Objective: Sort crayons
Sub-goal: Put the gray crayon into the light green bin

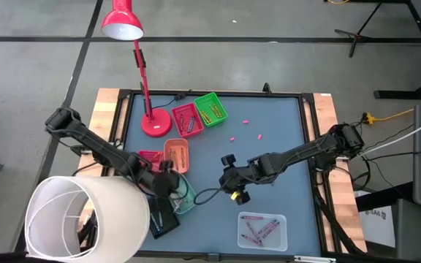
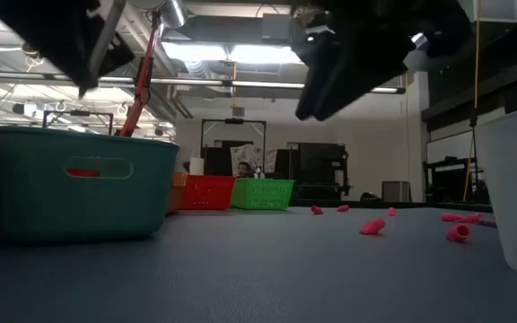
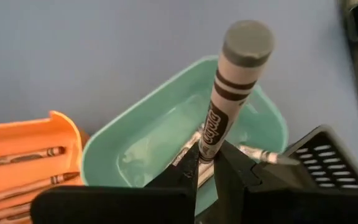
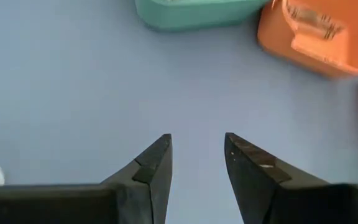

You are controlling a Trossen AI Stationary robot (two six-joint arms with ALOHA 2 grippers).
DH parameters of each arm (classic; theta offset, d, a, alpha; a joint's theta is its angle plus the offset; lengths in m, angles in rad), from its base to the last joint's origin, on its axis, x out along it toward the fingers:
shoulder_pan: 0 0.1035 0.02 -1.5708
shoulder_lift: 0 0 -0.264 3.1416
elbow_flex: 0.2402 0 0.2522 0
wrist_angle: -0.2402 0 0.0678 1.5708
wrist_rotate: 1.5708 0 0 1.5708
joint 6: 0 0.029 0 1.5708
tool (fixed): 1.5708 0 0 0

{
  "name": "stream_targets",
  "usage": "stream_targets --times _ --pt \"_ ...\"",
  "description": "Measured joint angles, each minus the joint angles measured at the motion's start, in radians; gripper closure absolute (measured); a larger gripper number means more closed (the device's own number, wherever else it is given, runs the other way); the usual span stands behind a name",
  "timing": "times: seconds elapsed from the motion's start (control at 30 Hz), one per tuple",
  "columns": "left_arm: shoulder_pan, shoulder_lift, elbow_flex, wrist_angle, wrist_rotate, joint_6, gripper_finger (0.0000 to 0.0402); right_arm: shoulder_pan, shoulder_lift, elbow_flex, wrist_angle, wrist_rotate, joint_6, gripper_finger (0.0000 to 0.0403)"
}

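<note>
My left gripper (image 3: 207, 163) hangs over the teal tray (image 3: 166, 130) at the table's near left and is shut on a grey crayon (image 3: 229, 93). Another grey crayon (image 3: 263, 155) lies in that tray. The orange tray (image 3: 23, 162) beside it holds several crayons. My right gripper (image 4: 197, 146) stands open over the bare mat near the table's middle (image 1: 232, 186), with nothing between its fingers. Loose pink eraser caps lie on the mat farther back. My left gripper pinches the grey crayon's lower end (image 3: 207, 149) between its two fingertips. The crayon sticks up from the fingers, its flat end (image 3: 247, 40) uppermost. It is lifted clear, slanting up over the teal tray.
A red tray (image 1: 187, 120) and a green tray (image 1: 210, 109) stand at the back beside the red lamp's base (image 1: 156, 124). A clear tray (image 1: 262, 230) with several purple crayons sits near the front edge. A white lampshade (image 1: 86, 219) covers the near left corner.
</note>
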Motion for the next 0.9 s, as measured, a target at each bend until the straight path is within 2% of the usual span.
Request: stream_targets --times 0.3,0.57,0.8,0.9 --pt "0.004 0.108 0.0 -0.003 -0.008 0.008 0.0376 0.0 0.001 0.0 -0.082 0.0 0.061 0.0259" --pt "0.038 0.123 0.0 -0.004 -0.008 0.006 0.0376 0.0 0.001 0.0 -0.165 0.0 0.063 0.0259" --pt "0.073 0.123 0.0 -0.013 -0.007 0.001 0.0374 0.001 -0.058 0.0 -0.348 0.0 0.163 0.0259" --pt "0.082 0.123 0.0 -0.016 -0.007 -0.031 0.0359 0.001 -0.1 -0.002 -0.445 0.0 0.216 0.0259"
